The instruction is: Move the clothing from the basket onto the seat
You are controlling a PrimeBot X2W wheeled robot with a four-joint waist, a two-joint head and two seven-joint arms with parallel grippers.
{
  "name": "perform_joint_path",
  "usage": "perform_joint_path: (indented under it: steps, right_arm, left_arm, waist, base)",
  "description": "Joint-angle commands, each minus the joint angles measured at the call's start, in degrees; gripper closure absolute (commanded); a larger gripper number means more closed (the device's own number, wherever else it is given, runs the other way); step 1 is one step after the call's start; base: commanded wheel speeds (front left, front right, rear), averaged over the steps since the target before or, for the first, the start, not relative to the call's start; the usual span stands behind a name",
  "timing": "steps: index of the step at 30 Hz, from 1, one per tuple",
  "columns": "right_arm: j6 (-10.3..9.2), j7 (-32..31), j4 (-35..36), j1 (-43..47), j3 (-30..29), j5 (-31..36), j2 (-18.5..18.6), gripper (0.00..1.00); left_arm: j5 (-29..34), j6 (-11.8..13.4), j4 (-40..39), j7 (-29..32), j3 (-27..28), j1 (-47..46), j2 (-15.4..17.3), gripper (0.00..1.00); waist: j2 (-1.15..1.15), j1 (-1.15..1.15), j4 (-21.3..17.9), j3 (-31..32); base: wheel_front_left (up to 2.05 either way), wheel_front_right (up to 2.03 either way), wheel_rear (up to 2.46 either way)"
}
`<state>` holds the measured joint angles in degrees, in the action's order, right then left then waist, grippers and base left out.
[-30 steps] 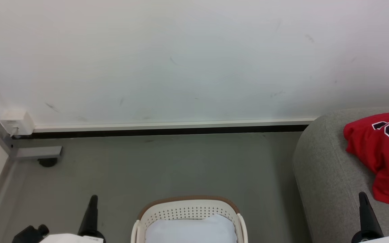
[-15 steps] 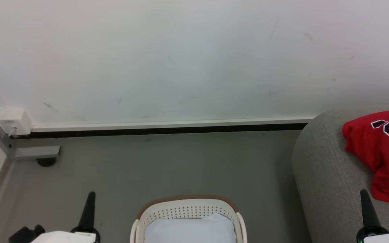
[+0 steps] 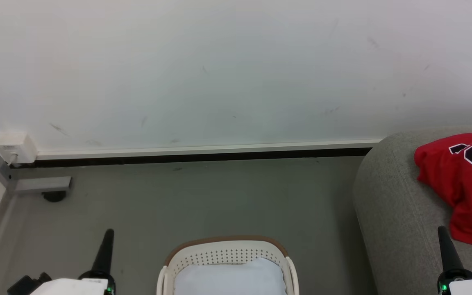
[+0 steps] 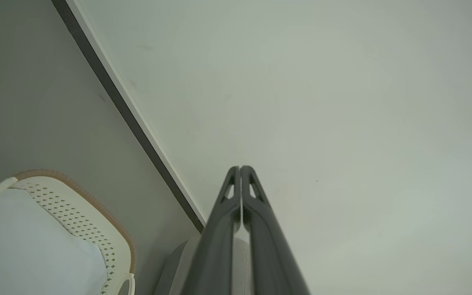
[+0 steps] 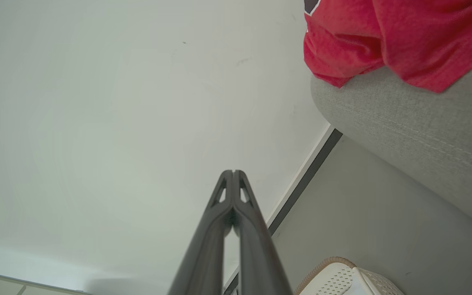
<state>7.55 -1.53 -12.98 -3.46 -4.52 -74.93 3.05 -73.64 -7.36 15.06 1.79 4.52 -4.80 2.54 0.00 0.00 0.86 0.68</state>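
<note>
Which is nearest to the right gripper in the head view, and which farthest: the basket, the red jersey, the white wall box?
From the right gripper:
1. red jersey, on the seat just beside it.
2. basket, bottom centre, to its left.
3. white wall box, far left corner.

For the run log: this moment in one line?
clothing on seat | basket holds pad | left fingers shut | right fingers shut

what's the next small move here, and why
Probably tilt the head down to check the basket before any reach: its visible part holds a pale pad with no red showing, and the clothing already lies on the seat. The left gripper and right gripper are both shut on nothing.
</note>
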Motion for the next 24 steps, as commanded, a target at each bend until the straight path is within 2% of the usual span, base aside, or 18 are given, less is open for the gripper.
perform_joint_path:
  steps: [1,24]
  right_arm:
    - [-0.08,-0.34,0.08,-1.16,-0.38,-1.21,0.19,1.0]
    - [-0.1,-3.12,-0.62,-2.37,-1.28,-10.81,0.09,1.0]
  left_arm:
    - [-1.7,-0.16,-0.46,0.27,0.28,-0.98,0.44,1.0]
    - [-11.69,-0.2,-0.85,3.02,1.43,-1.37,0.49,1.0]
  waist:
    - [0.0,0.0,-0.02,-0.02]
    - [0.0,0.0,-0.47,-0.47]
  base:
    - [0.0,0.0,0.0]
    - [0.0,0.0,0.0]
